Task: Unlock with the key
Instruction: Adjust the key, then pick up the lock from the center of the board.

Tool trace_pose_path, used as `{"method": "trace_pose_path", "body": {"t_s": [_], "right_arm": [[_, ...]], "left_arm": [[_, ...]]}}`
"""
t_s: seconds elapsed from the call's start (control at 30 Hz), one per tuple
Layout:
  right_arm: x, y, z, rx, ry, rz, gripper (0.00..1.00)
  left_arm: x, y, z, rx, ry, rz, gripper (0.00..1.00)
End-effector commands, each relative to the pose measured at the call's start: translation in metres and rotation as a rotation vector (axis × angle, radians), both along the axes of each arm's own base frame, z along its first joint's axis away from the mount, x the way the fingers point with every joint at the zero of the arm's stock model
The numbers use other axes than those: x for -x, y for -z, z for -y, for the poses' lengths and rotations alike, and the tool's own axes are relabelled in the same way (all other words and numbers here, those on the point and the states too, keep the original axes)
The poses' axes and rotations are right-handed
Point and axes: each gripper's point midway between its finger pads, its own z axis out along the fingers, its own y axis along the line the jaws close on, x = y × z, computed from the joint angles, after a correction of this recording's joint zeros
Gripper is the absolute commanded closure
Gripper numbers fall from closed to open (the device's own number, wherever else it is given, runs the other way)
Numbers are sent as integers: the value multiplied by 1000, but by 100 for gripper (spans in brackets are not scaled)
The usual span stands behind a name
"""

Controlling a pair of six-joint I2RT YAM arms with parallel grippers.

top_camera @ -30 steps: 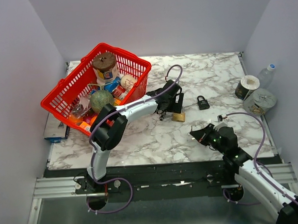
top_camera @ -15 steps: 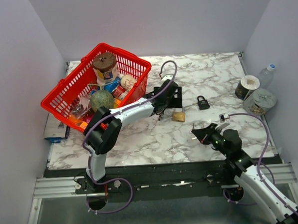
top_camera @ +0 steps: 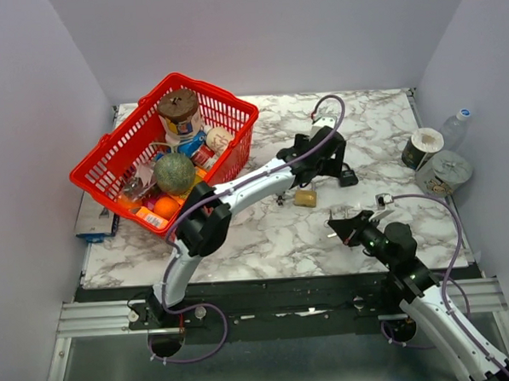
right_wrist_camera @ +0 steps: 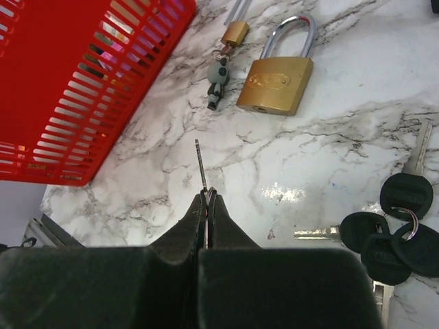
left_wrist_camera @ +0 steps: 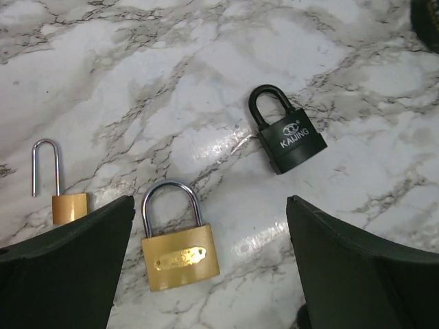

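3 padlocks lie flat on the marble surface (top_camera: 379,120), right of a red basket (top_camera: 108,160) full of odds and ends. The left end effector (left_wrist_camera: 209,200) hangs over them with its fingers spread wide and nothing between them. In its wrist view a large brass padlock (left_wrist_camera: 180,253) with its shackle shut lies between the 2 fingers. A small brass padlock (left_wrist_camera: 69,206) lies to the left, half under the left finger, and 1 leg of its long shackle ends outside the body. A black padlock (left_wrist_camera: 289,140), lettered in white and with its shackle shut, lies up and to the right, apart from both brass ones. The right end effector (right_wrist_camera: 206,199) is near the front edge of the surface, pinched tight on a key (right_wrist_camera: 199,164). The key shows edge-on as a thin blade sticking out past the fingertips, pointing roughly toward the padlocks and well short of them. In the right wrist view a small grey figure charm (right_wrist_camera: 218,77) lies just below the small brass padlock, left of the large one. A bunch of black-headed keys (right_wrist_camera: 391,229) lies on the surface to the right of the end effector.
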Motion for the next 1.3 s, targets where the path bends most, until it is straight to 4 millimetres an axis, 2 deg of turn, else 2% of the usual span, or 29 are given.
{"method": "trace_pose_path", "body": {"t_s": [0.0,0.1,0.23,0.47,0.73,0.9,1.27], "right_arm": [[5,6,-1,26,-32,4,99],[7,6,-2,29,-47,7,99],[9,5,-5,27,-66,14,99],[11,4,-7,27,-86,31,99],[12,2,-8,26,-98,41,99],[12,2,-8,28,-101,44,99],[12,2,-9,28,-108,49,99]], "left_arm": [[16,53,-17,-228,2,-173,1],[16,63,-19,-228,-34,-219,1],[18,74,-32,-237,-102,-248,1],[30,101,-25,-230,-57,-339,1],[34,127,-32,-236,-66,-420,7],[36,138,-33,-257,-65,-441,11],[56,160,-57,-345,-91,-511,17]]}}
